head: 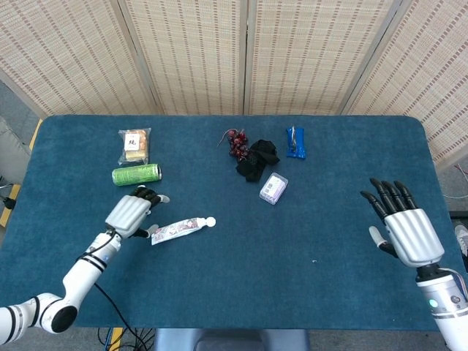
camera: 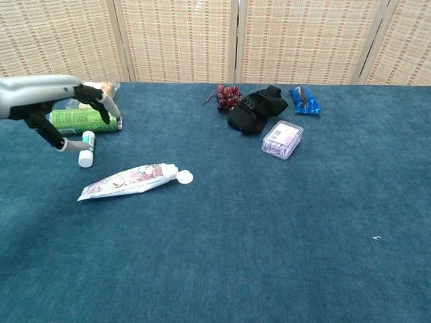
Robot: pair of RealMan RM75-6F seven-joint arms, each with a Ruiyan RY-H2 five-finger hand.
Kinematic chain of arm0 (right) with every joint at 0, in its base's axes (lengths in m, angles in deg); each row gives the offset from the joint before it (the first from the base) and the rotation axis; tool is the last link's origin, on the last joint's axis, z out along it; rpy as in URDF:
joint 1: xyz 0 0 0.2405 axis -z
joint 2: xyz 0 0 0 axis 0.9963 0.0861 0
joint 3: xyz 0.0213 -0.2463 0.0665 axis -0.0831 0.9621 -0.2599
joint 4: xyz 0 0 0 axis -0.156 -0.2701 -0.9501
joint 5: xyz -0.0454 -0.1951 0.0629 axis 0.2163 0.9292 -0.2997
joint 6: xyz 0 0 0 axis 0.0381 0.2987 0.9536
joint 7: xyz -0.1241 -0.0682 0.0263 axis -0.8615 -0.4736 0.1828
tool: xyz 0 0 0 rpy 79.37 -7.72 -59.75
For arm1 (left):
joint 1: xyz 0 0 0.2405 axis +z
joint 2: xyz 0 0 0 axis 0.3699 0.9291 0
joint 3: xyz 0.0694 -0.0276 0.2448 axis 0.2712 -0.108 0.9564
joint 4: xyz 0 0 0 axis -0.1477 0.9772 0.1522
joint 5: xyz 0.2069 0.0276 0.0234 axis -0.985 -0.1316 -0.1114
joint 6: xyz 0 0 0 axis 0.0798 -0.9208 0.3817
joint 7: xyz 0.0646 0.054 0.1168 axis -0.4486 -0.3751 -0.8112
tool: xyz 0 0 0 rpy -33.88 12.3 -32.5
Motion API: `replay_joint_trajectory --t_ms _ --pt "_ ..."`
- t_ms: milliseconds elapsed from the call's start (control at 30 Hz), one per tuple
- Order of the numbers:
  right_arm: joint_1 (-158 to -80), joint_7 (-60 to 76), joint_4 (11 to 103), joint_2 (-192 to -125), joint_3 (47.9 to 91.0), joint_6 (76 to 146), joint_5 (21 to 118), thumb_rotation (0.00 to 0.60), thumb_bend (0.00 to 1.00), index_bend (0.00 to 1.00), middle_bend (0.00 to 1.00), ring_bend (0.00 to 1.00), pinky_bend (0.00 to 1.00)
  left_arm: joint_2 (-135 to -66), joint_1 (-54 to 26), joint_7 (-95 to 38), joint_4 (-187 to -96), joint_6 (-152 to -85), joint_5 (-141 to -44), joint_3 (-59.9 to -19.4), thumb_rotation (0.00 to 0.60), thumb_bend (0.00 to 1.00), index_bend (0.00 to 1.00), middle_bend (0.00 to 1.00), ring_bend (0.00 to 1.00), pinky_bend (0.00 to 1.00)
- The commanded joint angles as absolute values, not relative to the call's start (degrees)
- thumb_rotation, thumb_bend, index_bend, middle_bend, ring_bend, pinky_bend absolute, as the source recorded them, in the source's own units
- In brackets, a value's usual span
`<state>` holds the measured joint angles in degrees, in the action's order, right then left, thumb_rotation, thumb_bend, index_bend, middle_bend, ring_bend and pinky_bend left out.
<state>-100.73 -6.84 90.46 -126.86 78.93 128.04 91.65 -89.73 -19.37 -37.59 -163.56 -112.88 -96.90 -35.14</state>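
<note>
hovering my left hand (head: 130,214) with its fingers (camera: 101,102) apart and holding nothing, i see the tube (head: 178,229) lying flat on the bench (head: 241,292) just below those fingertips, cap outward, while my right hand (head: 404,227) hangs spread, well apart.

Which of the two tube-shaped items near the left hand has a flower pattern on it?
The long toothpaste tube, lying flat with its white cap toward the table's middle. The small white stick beside the left hand is shorter and has a green label instead.
</note>
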Motion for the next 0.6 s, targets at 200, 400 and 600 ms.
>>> replay_joint_trajectory --t_ms 200,400,600 --pt "-95.4 -5.2 87.0 -126.5 79.9 131.0 87.8 0.6 0.33 0.17 0.0 0.0 0.0 -85.0 -4.4 -35.0 -166.6 -133.7 -102.6 -32.3 0.6 0.28 0.23 0.27 0.15 0.1" --pt "-92.9 -4.1 84.6 -128.4 80.4 132.7 88.6 0.6 0.33 0.15 0.0 0.0 0.0 -84.1 3.5 -33.6 -166.0 -142.0 -104.9 -30.3 0.6 0.28 0.25 0.26 0.15 0.1" --pt "-91.7 -4.8 84.5 -129.8 80.3 133.8 89.8 0.6 0.33 0.14 0.0 0.0 0.0 -83.6 8.9 -32.6 -166.5 -147.0 -106.7 -29.4 0.6 0.28 0.26 0.27 0.15 0.1"
